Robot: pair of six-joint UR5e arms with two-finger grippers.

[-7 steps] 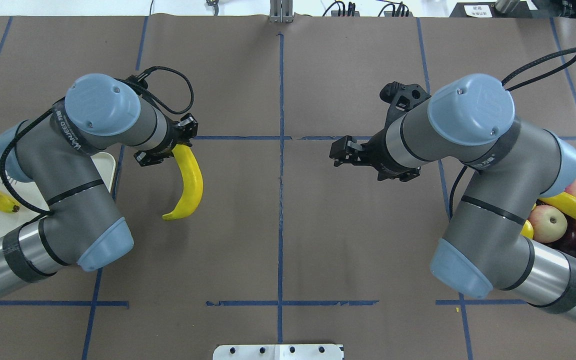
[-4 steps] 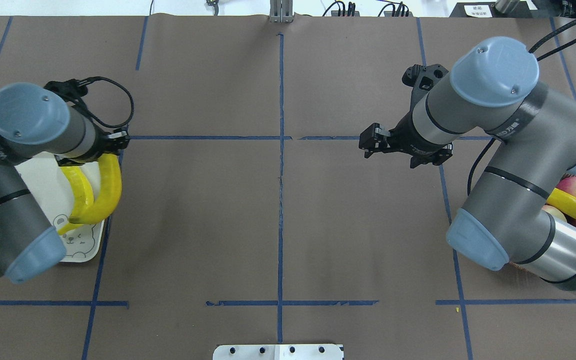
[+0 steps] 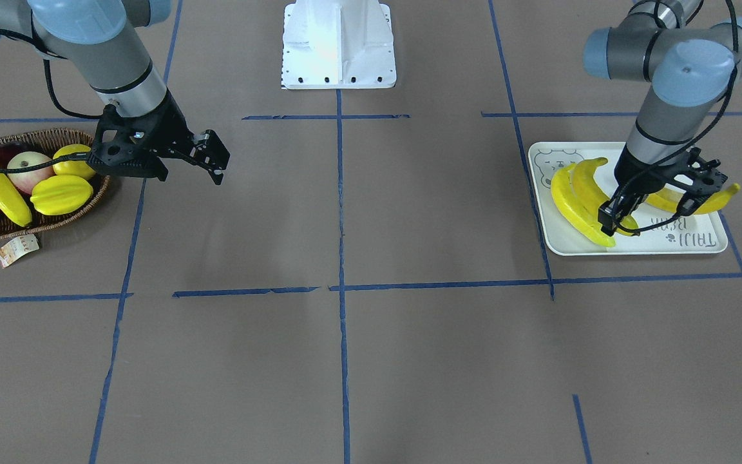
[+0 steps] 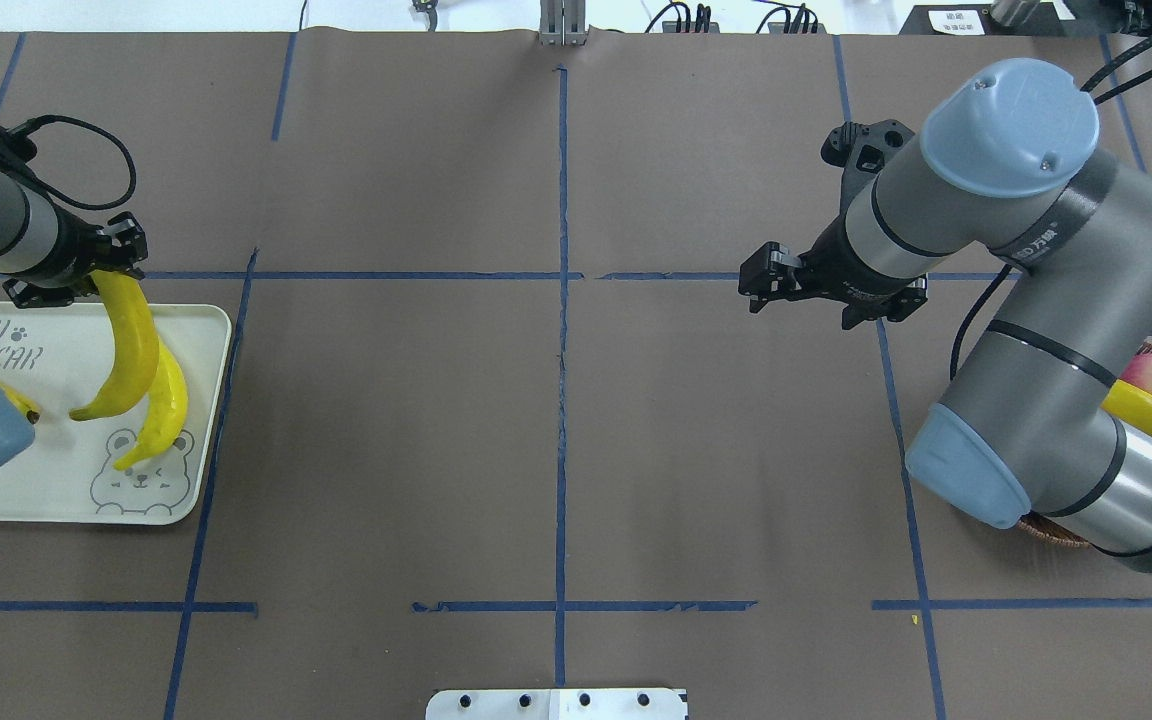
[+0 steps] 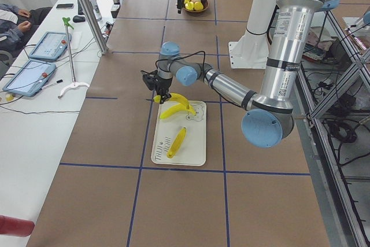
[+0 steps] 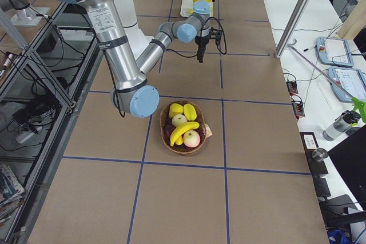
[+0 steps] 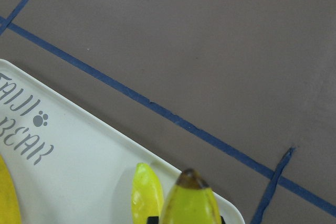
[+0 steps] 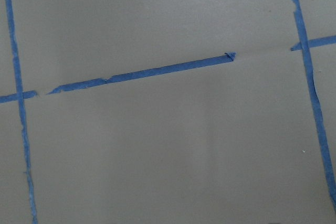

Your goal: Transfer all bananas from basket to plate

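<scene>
Your left gripper (image 4: 108,268) has swung to the frame's left edge, clamping a banana (image 4: 139,345) over the plate (image 4: 46,485); your right gripper (image 4: 756,287) hangs with jaws apart.

My tabletop (image 4: 386,450) is brown, gridded with blue tape lines (image 4: 562,400). Alongside it runs a white desk (image 5: 29,131) carrying two tablets (image 5: 51,44), and a metal pole (image 5: 88,10) rises at the tabletop's edge near them.
</scene>
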